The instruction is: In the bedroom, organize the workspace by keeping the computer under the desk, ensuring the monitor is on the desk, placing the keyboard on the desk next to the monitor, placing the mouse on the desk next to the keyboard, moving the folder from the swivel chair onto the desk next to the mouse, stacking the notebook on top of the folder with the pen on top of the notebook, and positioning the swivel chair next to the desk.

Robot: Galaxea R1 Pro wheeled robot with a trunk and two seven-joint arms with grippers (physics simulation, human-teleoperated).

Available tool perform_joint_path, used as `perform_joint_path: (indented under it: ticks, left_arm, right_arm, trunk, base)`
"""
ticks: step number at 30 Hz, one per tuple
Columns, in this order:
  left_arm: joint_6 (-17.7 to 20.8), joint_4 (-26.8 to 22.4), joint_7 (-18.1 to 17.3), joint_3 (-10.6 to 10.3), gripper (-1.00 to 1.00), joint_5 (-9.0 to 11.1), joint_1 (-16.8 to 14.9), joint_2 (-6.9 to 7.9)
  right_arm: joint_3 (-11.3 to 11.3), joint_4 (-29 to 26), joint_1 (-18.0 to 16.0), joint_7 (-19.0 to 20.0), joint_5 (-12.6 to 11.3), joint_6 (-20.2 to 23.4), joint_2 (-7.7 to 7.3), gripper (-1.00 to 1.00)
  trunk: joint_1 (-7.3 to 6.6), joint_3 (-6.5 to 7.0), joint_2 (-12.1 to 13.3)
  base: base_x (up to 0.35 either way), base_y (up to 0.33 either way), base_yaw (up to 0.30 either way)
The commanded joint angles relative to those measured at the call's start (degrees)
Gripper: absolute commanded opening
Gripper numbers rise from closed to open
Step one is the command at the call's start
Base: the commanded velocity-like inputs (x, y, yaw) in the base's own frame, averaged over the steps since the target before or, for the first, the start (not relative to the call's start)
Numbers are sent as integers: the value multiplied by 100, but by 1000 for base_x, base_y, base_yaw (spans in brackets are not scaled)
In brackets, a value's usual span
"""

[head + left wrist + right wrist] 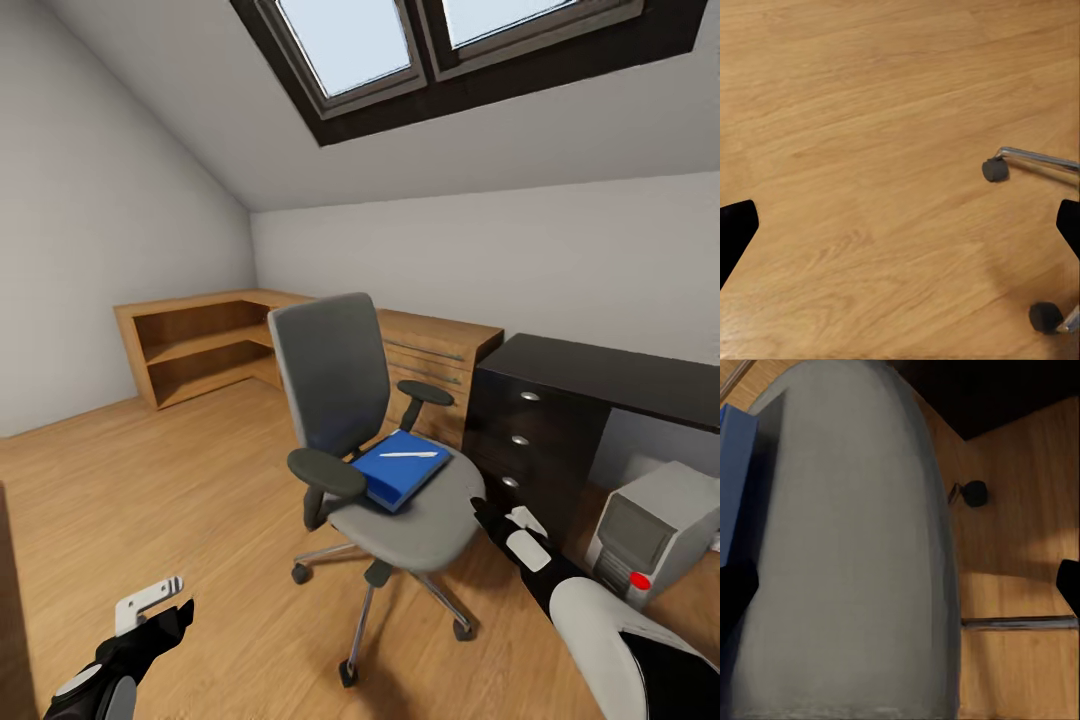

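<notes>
The grey swivel chair (pixel 345 390) stands mid-room on the wood floor, left of the black desk (pixel 600 372). On its seat lies the blue folder (pixel 398 470) with the white pen (pixel 410 455) across it; I cannot tell a notebook apart from it. The silver computer (pixel 655 530) sits under the desk. My right gripper (pixel 497 517) is open, hovering at the seat's right edge; its wrist view shows the seat (pixel 847 547) and the folder's edge (pixel 735 472). My left gripper (pixel 165 603) is open, low over bare floor near the chair's casters (pixel 995 169). Monitor, keyboard and mouse are out of view.
A light wooden shelf unit (pixel 195 340) runs along the back left corner, joined to a wooden drawer unit (pixel 445 350) behind the chair. The sloped ceiling holds a skylight (pixel 420 40). Open wood floor (pixel 150 480) stretches left of the chair.
</notes>
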Motion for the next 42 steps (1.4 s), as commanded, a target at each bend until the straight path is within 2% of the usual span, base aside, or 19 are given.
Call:
perform_joint_path:
  ticks: [1, 21, 33, 42]
  left_arm:
    - [24, -7, 41, 3, 100, 61, -4, -3]
    - [24, -7, 41, 3, 100, 57, -4, -3]
    - [22, -11, 39, 3, 100, 57, -4, -3]
    - [24, -16, 33, -1, 100, 65, -4, -14]
  right_arm:
    - [-14, -2, -1, 2, -32, 26, 0, 100]
    - [-22, 194, -2, 2, -74, 53, 14, 100]
    - [-22, 340, 2, 16, -170, 244, 49, 100]
    - [-25, 475, 1, 23, -183, 433, 133, 100]
  trunk:
    - [-4, -6, -3]
    - [-4, -6, -3]
    - [-4, -6, -3]
    - [-4, -6, -3]
  base:
    - [-177, 0, 0]
    - [-34, 0, 0]
    - [0, 0, 0]
    - [0, 0, 0]
